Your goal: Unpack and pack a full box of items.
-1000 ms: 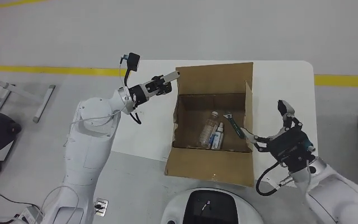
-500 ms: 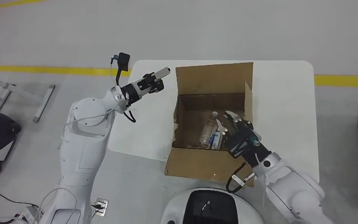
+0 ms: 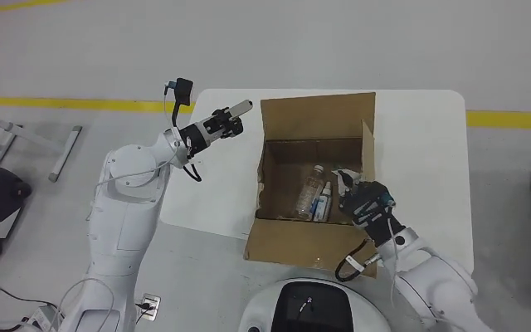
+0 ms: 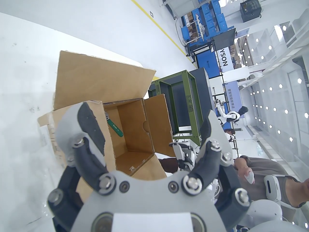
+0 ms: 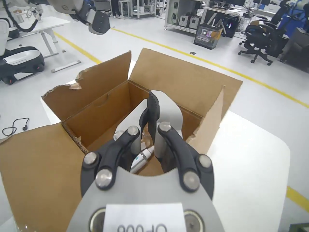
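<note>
White table (image 3: 415, 124) on a grey floor crossed by a yellow line (image 3: 83, 104), seen from above: the open box (image 3: 319, 116) stands near the middle with a bottle (image 3: 309, 192) and a tube (image 3: 323, 202) lying on its bottom. The right gripper (image 3: 353, 189) sits over the box's right side, and the left gripper (image 3: 239, 109) hangs over the table just beside the far left corner. Unpacking looks to be the step in hand, barely begun. Done well, it likely means spreading the fingers before going lower, taking one item across its narrow middle, lifting straight up clear of the flaps and setting it on bare table well apart from the box. From the left wrist, the left gripper (image 4: 146, 108) is spread wide and empty. The box (image 4: 96, 78) lies beyond it with a green-handled wrench (image 4: 115, 127) showing inside, on a lightly scuffed table (image 4: 24, 61), with blue bins (image 4: 207, 25) and a green frame (image 4: 169, 76) in the hall behind. From the right wrist, the right gripper (image 5: 158, 97) has its fingers drawn together above the tube (image 5: 142, 156), with nothing seen between them. The box (image 5: 181, 80) flaps stand open, the table (image 5: 253, 158) ends in a rounded corner, and desks, monitors and office chairs (image 5: 260, 47) fill the workshop beyond
</note>
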